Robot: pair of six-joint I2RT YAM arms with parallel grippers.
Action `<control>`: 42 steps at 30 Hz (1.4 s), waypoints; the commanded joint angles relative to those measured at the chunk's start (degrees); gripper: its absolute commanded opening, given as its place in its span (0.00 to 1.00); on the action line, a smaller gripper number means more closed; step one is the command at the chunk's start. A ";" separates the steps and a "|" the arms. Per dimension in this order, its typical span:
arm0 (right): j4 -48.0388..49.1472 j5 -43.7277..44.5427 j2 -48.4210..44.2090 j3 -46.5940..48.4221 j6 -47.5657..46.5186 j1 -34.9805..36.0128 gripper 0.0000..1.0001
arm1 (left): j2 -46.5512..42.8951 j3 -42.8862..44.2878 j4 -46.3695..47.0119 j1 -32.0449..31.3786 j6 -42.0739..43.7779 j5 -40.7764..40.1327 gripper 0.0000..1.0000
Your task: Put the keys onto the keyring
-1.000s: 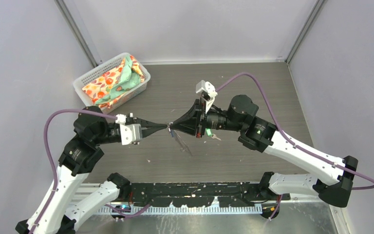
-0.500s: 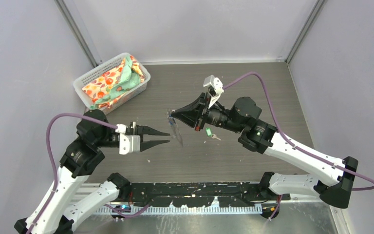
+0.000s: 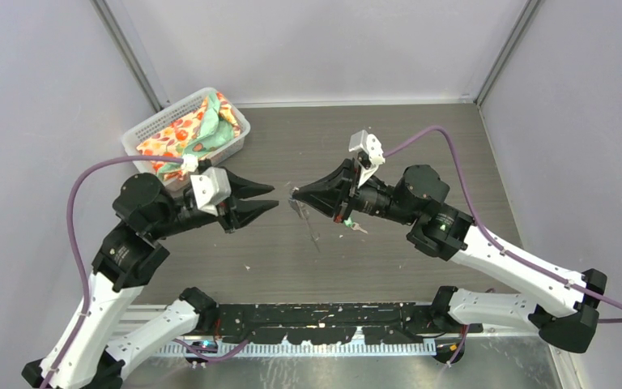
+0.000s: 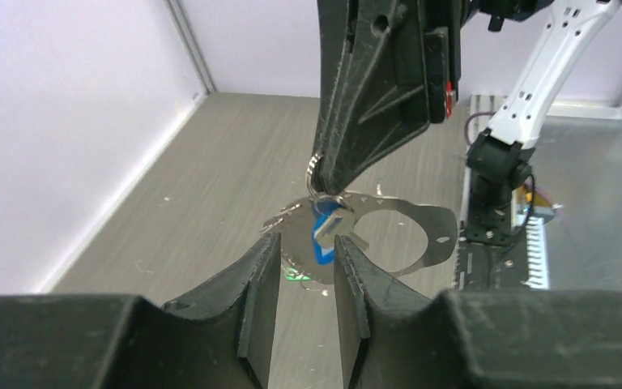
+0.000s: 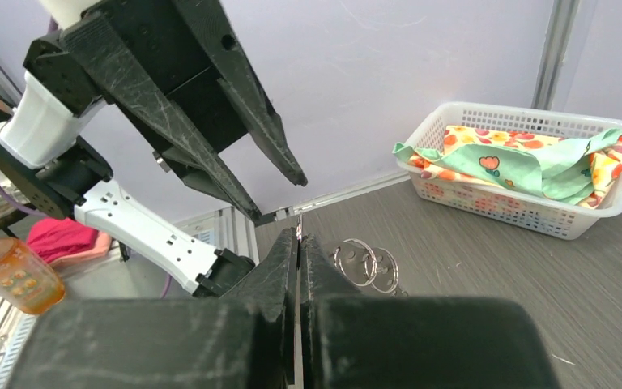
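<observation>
My right gripper [image 3: 294,193] is shut on the top of the keyring [image 3: 313,231], a thin grey loop that hangs from its tip above the table's middle. The left wrist view shows that loop [image 4: 445,231] with the blue-headed key [image 4: 321,245] dangling on it just below the right gripper's tip. My left gripper [image 3: 275,197] hovers a little to the left, open, with nothing between its fingers [image 4: 271,251]. The green-headed key [image 3: 347,220] lies on the table under the right gripper. In the right wrist view the shut jaws pinch a thin metal edge [image 5: 299,235], small rings [image 5: 356,261] beside them.
A white mesh basket [image 3: 142,130] of patterned cloths stands at the back left, seen too in the right wrist view [image 5: 486,109]. Grey walls close the table on three sides. An orange bottle [image 5: 8,275] sits off the table's near edge.
My left gripper has let go at the right gripper's tip and opened a little. The right gripper has shifted slightly right with the keyring.
</observation>
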 commanded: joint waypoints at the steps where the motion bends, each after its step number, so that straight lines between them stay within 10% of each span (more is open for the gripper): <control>1: 0.78 -1.69 -1.45 1.74 -0.77 0.06 0.01 | 2.98 2.48 -0.12 -0.22 -7.59 4.85 0.33; 10: 4.97 -3.67 0.52 1.22 3.64 0.06 0.01 | 5.25 -0.91 -3.62 -0.22 1.76 12.40 0.48; 19: 7.46 -2.54 1.67 0.29 5.37 0.00 0.01 | 3.78 -3.36 0.81 -0.22 3.02 7.25 0.02; 42: 2.13 2.00 -3.81 -3.61 4.05 -0.01 0.31 | -1.29 -4.64 0.98 -0.25 11.01 3.41 0.00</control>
